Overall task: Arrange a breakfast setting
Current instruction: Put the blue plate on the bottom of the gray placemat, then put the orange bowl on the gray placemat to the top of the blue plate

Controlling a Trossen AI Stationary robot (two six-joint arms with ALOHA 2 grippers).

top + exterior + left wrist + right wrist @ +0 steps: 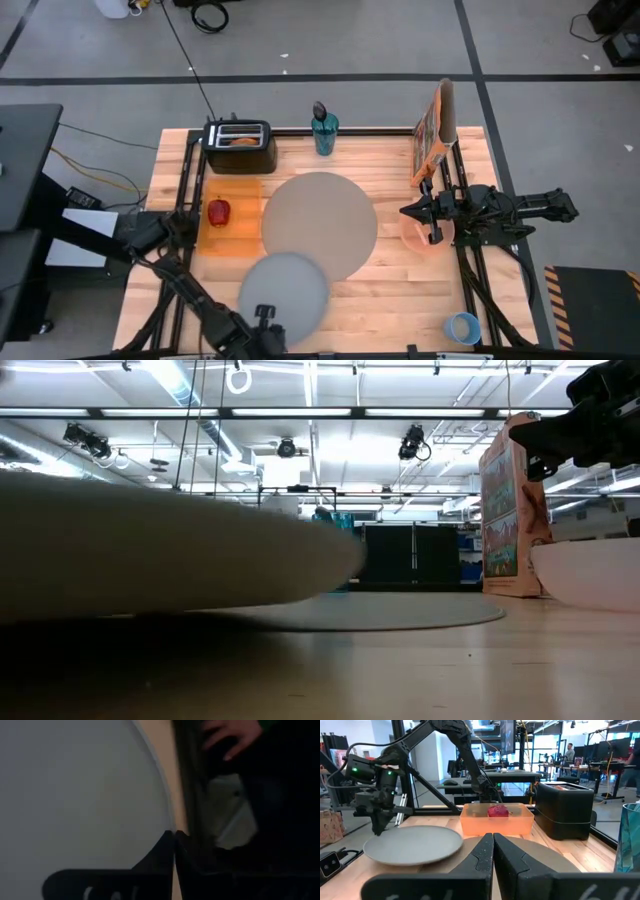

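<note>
The smaller grey plate is near the table's front edge, left of the middle, and its far part reaches over the near rim of the large grey mat. My left gripper is shut on the plate's near rim. In the low view the plate stands clear of the wood with shadow under it. My right gripper waits shut and level above the pink bowl at the right. The red apple lies in an orange tray. The cereal box stands at the back right, and the light-blue cup at the front right. My left gripper pinches the plate's rim on the side toward the table's near edge between its two fingers. The fingers come from above, slanting down. The plate is lifted on that side and roughly level; whether its far edge lies on the mat, I cannot tell.
A black toaster with a bagel in its slot stands at the back left, and a teal bottle at the back middle. Bare wood lies between the mat and the cup. A person's hand shows beyond the table's edge.
</note>
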